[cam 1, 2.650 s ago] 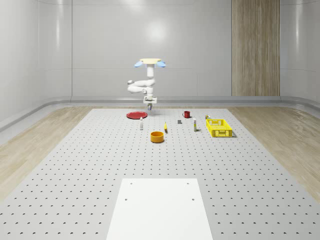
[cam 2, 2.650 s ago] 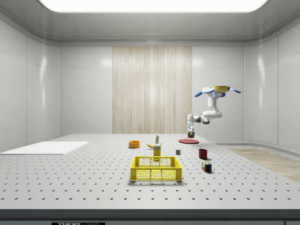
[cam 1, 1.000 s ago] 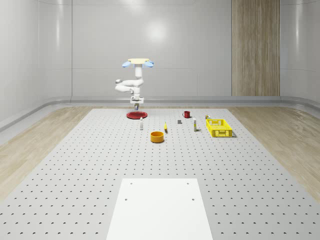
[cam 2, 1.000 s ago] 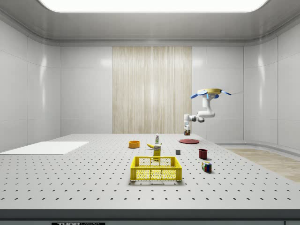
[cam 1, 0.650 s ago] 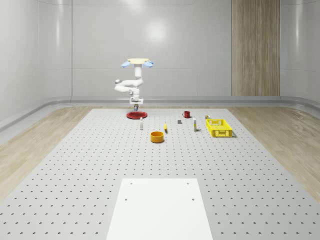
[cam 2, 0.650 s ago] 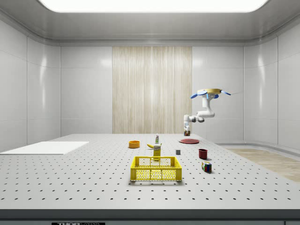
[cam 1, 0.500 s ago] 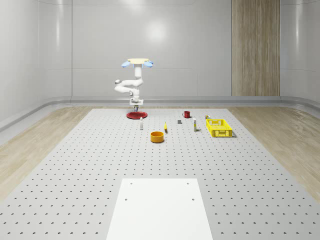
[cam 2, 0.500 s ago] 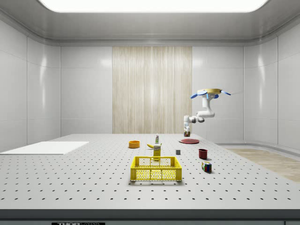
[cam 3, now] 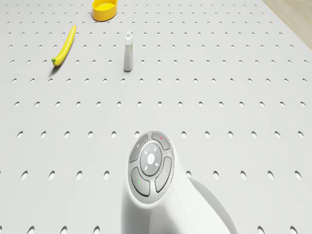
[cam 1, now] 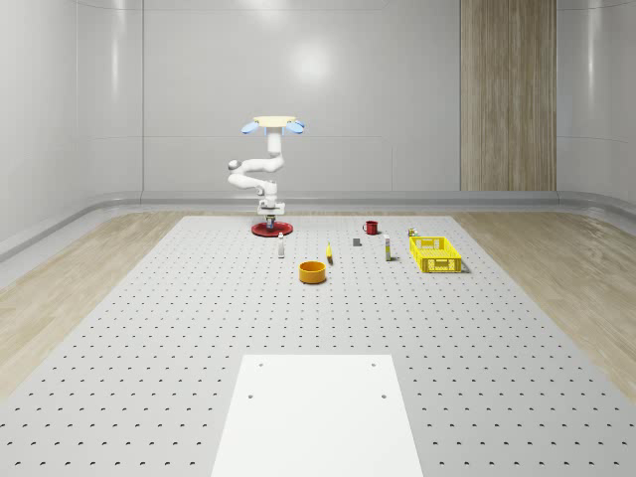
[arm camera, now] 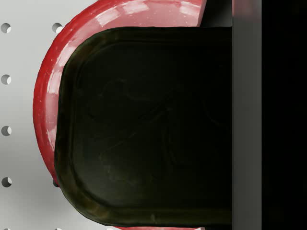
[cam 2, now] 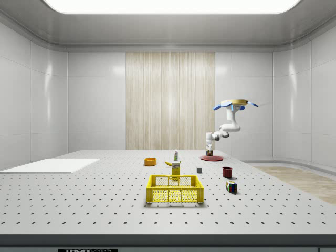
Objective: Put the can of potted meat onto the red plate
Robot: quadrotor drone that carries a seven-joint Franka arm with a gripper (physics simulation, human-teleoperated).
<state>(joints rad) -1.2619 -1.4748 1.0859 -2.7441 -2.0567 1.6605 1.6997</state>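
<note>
The red plate [cam 1: 256, 231] lies at the far end of the pegboard table, also seen in the side view [cam 2: 218, 157]. The drone [cam 1: 271, 124] hovers above it, with its white arm bent downward. My gripper [cam 1: 268, 219] hangs straight over the plate's middle, shut on the can of potted meat [cam 2: 210, 153]. The can sits very low, at or just above the plate; contact cannot be told. In the wrist view the can's dark top [arm camera: 144, 124] covers most of the red plate [arm camera: 45, 96], and one dark finger [arm camera: 283, 115] presses against its side.
Nearer than the plate are a small bottle [cam 1: 281, 248], a banana [cam 1: 329, 252], an orange bowl [cam 1: 313, 271], a red mug [cam 1: 371, 228], a grey block [cam 1: 357, 241] and a yellow basket [cam 1: 434, 253]. A white sheet [cam 1: 318, 412] lies at the table's near end.
The drone shifted toward the whole-scene view's left until it was over the plate. Over the last second the arm has lowered the held can down to the plate.
</note>
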